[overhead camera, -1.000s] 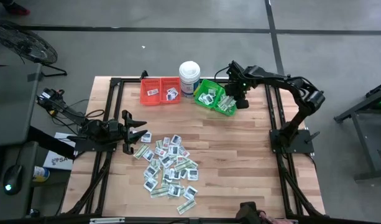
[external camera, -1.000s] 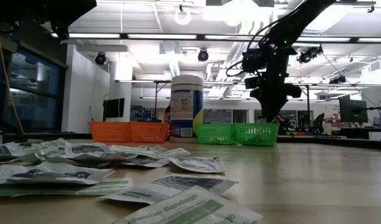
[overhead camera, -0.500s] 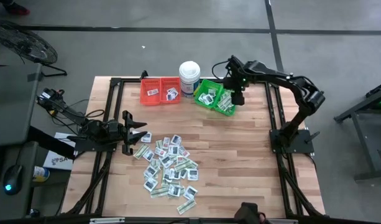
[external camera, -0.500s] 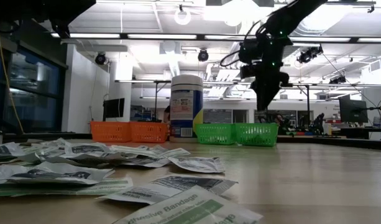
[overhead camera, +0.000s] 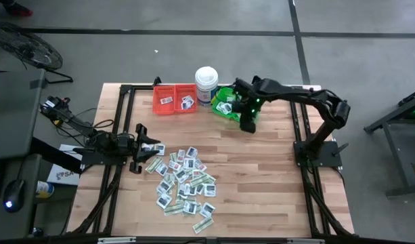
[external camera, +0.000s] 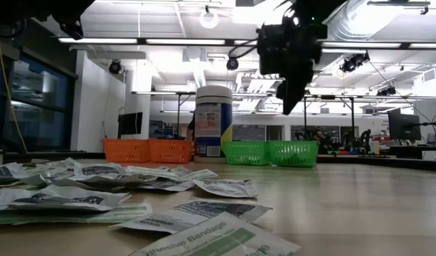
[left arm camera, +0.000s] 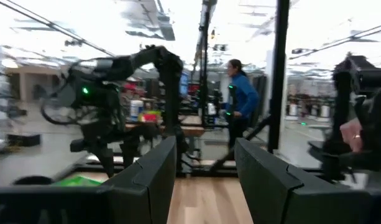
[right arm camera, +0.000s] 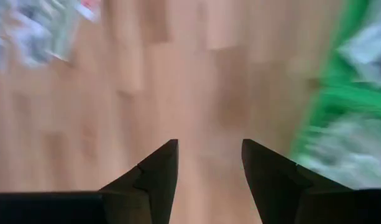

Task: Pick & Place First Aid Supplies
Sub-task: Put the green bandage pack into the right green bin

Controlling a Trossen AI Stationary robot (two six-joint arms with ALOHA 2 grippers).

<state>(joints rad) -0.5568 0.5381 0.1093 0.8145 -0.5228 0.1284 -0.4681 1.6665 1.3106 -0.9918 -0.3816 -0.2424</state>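
My table point(overhead camera: 261, 176) was a pale wooden slab in a dark frame. A loose heap of first aid supplies point(overhead camera: 183, 179) lay spread on its boards toward the left and near edges, square white packets mixed with longer green-and-white strips. Along the far edge stood a red bin point(overhead camera: 168, 99), a tall white tub point(overhead camera: 206, 84) and a green bin point(overhead camera: 229, 103), each bin holding some packets.

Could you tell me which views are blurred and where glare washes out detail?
Right wrist view: motion-smeared, the green bin and packets are streaks beyond the right gripper, fingers apart. Left wrist view: soft, bright ceiling glare. Low view: ceiling lights flare; nearest packet sharp enough to read. High view: evenly lit.
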